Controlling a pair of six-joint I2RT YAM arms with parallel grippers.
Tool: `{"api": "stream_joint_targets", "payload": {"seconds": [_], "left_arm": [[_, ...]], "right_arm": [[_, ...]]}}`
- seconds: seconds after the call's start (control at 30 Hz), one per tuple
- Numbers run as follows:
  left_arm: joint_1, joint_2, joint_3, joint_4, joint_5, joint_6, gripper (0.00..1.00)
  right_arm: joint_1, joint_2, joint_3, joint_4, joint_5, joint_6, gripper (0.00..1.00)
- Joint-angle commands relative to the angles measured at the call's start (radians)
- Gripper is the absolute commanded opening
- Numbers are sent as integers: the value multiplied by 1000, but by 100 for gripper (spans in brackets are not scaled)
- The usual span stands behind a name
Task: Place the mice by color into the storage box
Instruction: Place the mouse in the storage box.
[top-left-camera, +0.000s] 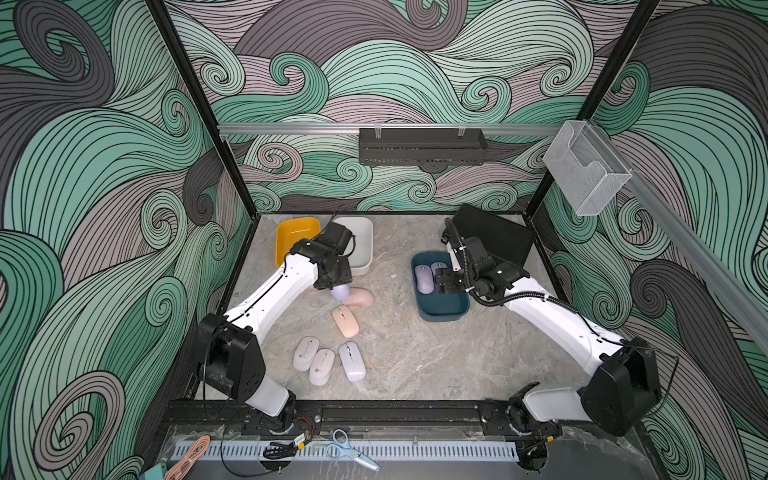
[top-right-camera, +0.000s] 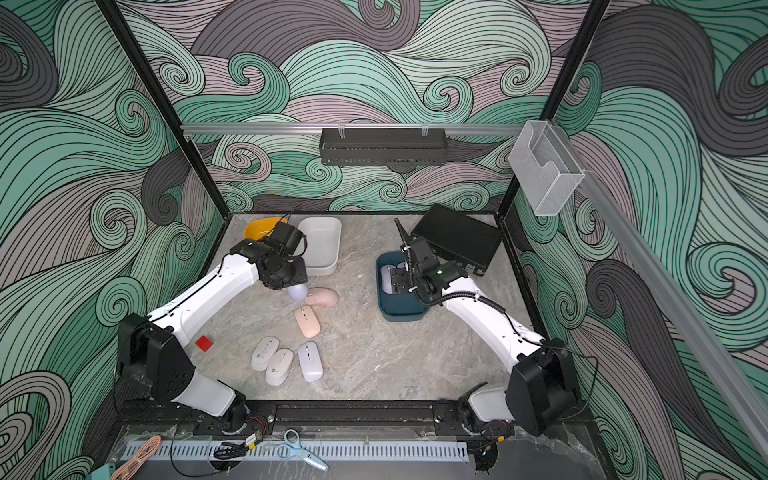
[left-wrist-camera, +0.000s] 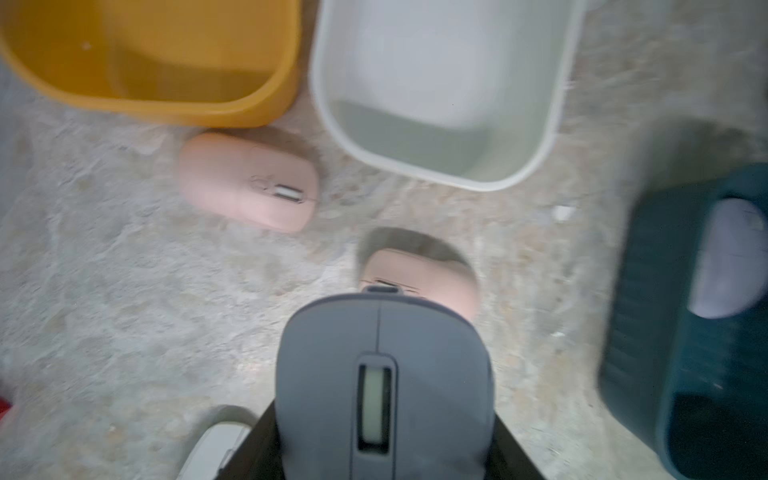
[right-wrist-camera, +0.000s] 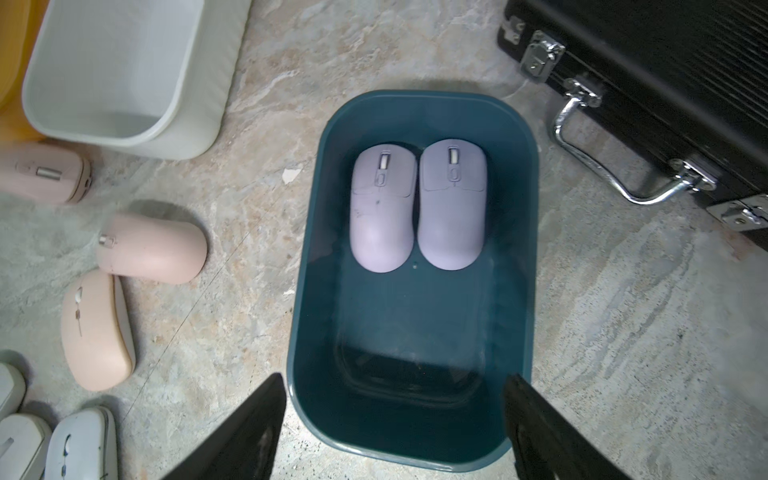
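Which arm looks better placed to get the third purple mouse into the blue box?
The left, probably: the left claw grips the purple mouse. The right claw hangs open and empty over the blue box, where two purple mice lie.

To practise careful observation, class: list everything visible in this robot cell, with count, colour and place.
lavender mice: three; two side by side in the teal bin, one in the left gripper
pink mice: three, on the table, left of centre
off-white mice: three, clustered front left
yellow bin: one, back left
white bin: one, beside the yellow bin
teal bin: one, right of centre
case: one, black, back right
basket: one, black, back rail
holder: one, silver-white mesh, right rail
scissors: one pair, light blue, front ledge
block: one, red, left edge
left gripper: shut on a lavender mouse, by the pink mice
right gripper: open, over the teal bin
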Motion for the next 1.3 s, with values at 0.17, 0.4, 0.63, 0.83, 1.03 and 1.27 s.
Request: {"api": "stream_joint_targets", "payload": {"seconds": [0.17, 0.4, 0.63, 0.83, 1.03, 1.27], "left_arm": [[-232, 369, 426, 38, 40, -96, 47], [-320, 687, 810, -75, 78, -118, 45], [-370, 826, 922, -109, 50, -119, 45], [-400, 864, 923, -139, 34, -145, 45], [-432, 901, 925, -195, -17, -168, 45], [-440, 918, 923, -275, -46, -189, 44]], "right_arm": [[-182, -137, -68, -6, 99, 179, 82], [-314, -249, -208, 72, 47, 236, 82], [-327, -261, -247, 101, 0, 231, 82], [-331, -260, -249, 119, -30, 231, 82], [-330, -264, -252, 135, -43, 228, 82], [-332, -281, -270, 145, -53, 219, 82]]}}
